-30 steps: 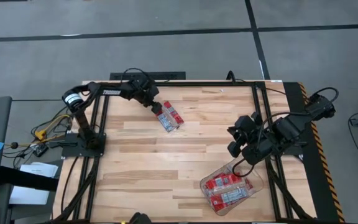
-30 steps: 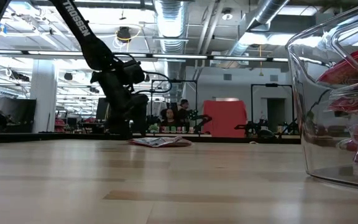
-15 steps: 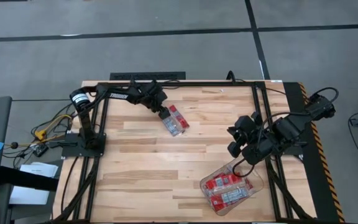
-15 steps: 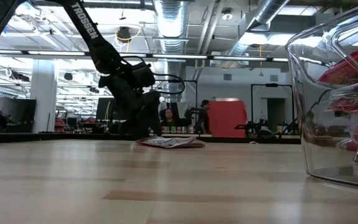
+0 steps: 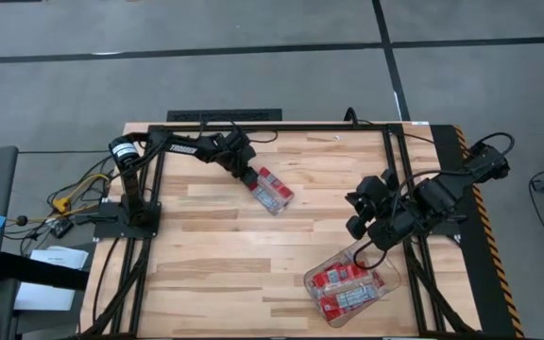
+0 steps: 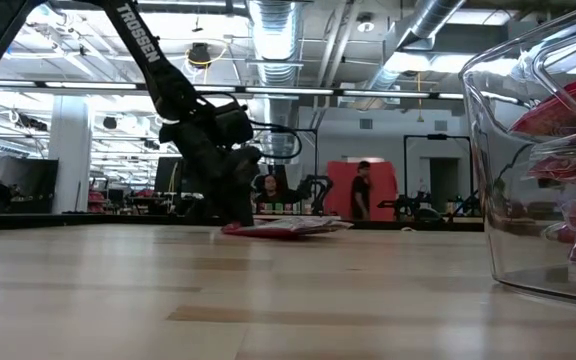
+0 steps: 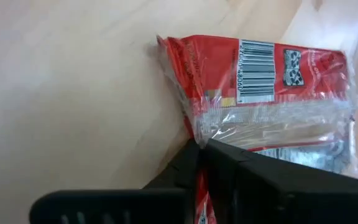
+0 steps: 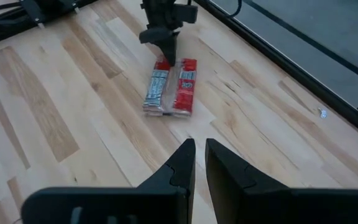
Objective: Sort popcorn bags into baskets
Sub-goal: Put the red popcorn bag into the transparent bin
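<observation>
A clear-wrapped pack of red popcorn bags (image 5: 275,192) (image 7: 272,87) lies flat on the wooden table, left of centre toward the far edge. My left gripper (image 5: 251,177) (image 7: 199,144) stands at its far-left end, shut on the wrapper. The clear plastic basket (image 5: 392,280) (image 6: 528,180) sits near the front right with several red bags (image 5: 343,283) in it. My right gripper (image 5: 355,215) (image 8: 199,146) hovers just beyond the basket, its fingers a narrow gap apart with nothing between them. My left gripper pinches the edge of the pack's clear wrapper (image 7: 199,132) between its two fingertips, at the end of the pack facing the table's far-left corner. The fingers slant down from that side (image 8: 166,53). The pack lies flat on the table (image 6: 286,227).
Black frame rails (image 5: 390,161) run along the table's far and right sides. The left arm's base (image 5: 130,212) stands at the left edge. Bare wood lies between the pack and the basket. People and equipment show in the room behind.
My left gripper has moved toward the table's right and toward its near edge, and has shut at the pack's end. The pack has slid along the table the same way, staying flat.
</observation>
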`<state>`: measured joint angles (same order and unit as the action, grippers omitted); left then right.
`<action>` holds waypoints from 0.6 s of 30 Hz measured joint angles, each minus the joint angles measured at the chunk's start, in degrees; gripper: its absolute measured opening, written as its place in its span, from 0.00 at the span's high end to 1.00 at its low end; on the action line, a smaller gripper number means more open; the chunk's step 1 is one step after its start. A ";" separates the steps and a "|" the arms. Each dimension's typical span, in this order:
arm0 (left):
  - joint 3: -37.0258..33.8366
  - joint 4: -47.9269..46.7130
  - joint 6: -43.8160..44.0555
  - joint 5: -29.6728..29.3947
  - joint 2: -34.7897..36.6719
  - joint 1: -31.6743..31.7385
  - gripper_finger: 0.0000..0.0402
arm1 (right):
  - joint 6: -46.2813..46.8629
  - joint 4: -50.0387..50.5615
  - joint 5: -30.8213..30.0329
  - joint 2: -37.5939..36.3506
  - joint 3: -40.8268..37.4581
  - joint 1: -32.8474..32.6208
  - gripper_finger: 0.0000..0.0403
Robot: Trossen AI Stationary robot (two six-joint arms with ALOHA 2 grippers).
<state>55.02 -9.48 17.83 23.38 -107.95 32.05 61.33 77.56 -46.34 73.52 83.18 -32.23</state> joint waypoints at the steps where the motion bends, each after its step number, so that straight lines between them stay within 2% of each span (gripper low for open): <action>1: -0.04 -0.11 1.08 0.83 0.30 0.02 0.99 | -0.06 -0.01 0.00 0.00 0.00 0.00 0.84; 6: -0.41 -2.03 5.65 3.71 4.28 -0.93 1.00 | 0.01 0.00 0.08 -0.45 0.00 -1.36 0.84; 11: -0.26 -2.09 9.05 2.47 11.65 -2.94 1.00 | 0.12 -0.17 0.13 -0.41 0.00 -3.65 0.84; 18: -0.15 -1.63 15.74 1.11 22.32 -9.34 1.00 | 0.82 -0.42 0.15 -0.46 0.00 -7.12 0.84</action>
<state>54.87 -11.11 33.57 24.50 -85.63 22.71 62.15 77.13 -46.19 73.06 83.18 -39.35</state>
